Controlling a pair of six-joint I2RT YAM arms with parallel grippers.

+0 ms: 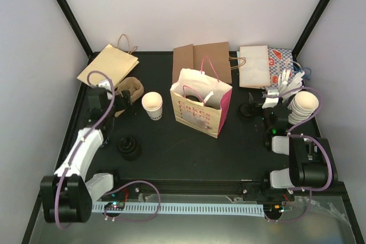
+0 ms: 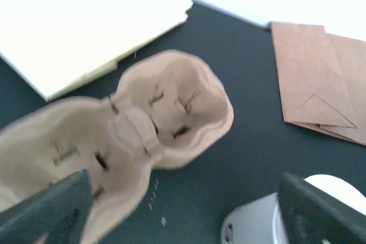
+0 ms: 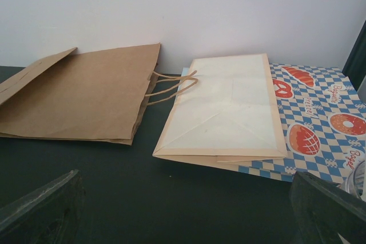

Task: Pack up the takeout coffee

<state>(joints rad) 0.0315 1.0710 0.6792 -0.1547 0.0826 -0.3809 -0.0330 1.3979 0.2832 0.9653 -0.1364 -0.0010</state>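
Observation:
The takeout coffee [image 1: 152, 105] is a small white paper cup standing upright on the black table, left of the open pink-and-cream bag [image 1: 201, 102]. In the left wrist view its side [image 2: 254, 227] shows at the bottom right, just inside the right finger. My left gripper [image 1: 120, 102] [image 2: 183, 218] is open, hanging over the table by a brown pulp cup carrier [image 1: 132, 88] [image 2: 154, 112]. Nothing is held between its jaws. My right gripper [image 1: 269, 104] [image 3: 186, 215] is open and empty at the right, facing the flat bags.
Flat bags lie along the back: tan [image 1: 108, 64], brown [image 1: 201, 61] [image 3: 86, 92], cream [image 1: 254, 66] [image 3: 229, 110] and blue-checked [image 1: 283, 61] [image 3: 320, 124]. A stack of cream cups [image 1: 303, 107] stands far right. Black lids sit at the front left [image 1: 129, 147] and the middle right [image 1: 247, 111].

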